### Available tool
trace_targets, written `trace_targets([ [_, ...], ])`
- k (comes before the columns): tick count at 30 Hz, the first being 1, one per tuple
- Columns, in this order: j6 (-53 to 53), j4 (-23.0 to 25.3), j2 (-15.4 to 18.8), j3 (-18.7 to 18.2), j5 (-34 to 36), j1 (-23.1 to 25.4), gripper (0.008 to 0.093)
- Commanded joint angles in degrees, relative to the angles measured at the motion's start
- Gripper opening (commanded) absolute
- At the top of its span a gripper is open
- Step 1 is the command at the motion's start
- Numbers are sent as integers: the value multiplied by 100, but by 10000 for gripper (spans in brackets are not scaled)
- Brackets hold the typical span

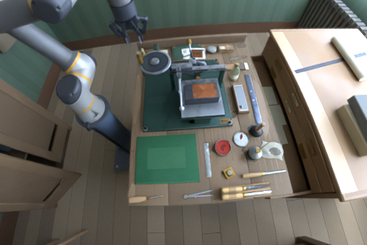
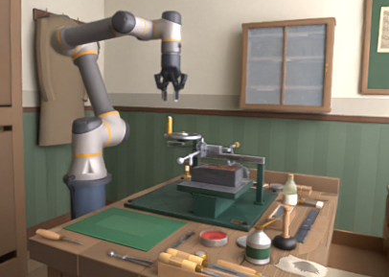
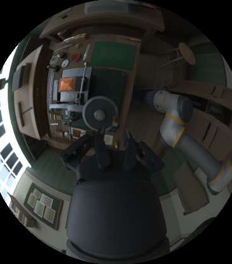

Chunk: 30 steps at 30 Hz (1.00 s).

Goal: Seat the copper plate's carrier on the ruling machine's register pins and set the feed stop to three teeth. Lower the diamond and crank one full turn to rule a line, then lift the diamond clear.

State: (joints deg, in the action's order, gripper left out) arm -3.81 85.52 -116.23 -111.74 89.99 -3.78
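The copper plate [image 1: 204, 90] sits in its dark carrier [image 2: 216, 174] on the ruling machine's grey table [image 1: 202, 108]. The machine stands on a green base [image 1: 185, 97] at the back of the bench. Its round crank wheel [image 1: 155, 62] with a yellow handle [image 2: 169, 124] is at the back left corner. The diamond arm [image 1: 198, 66] spans across above the carrier. My gripper [image 1: 132, 39] hangs high above the crank wheel, partly open and empty. The wrist camera looks down on the wheel [image 3: 100, 112] between the fingers.
Behind the bench is a green panelled wall with a glass-fronted wall cabinet. A green cutting mat [image 1: 167, 158] lies at the bench front. Hand tools, a red dish [image 1: 222, 147], a bottle [image 1: 234, 72] and a whetstone [image 1: 240, 98] lie right of the machine. A cabinet [image 1: 322, 99] stands further right.
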Motion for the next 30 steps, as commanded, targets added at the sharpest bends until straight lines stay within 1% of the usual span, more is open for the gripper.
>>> trace_targets([
  [1,-49,12,20,12,1,-55,480],
  [6,-411,79,167,90,2,-419,480],
  [11,-891,193,434,243,2,-900,480],
  [21,-1783,463,1254,793,1,-1788,480],
  [26,-2073,551,1655,1108,1,-2075,480],
  [30,-2221,590,1895,1312,0,-2222,480],
])
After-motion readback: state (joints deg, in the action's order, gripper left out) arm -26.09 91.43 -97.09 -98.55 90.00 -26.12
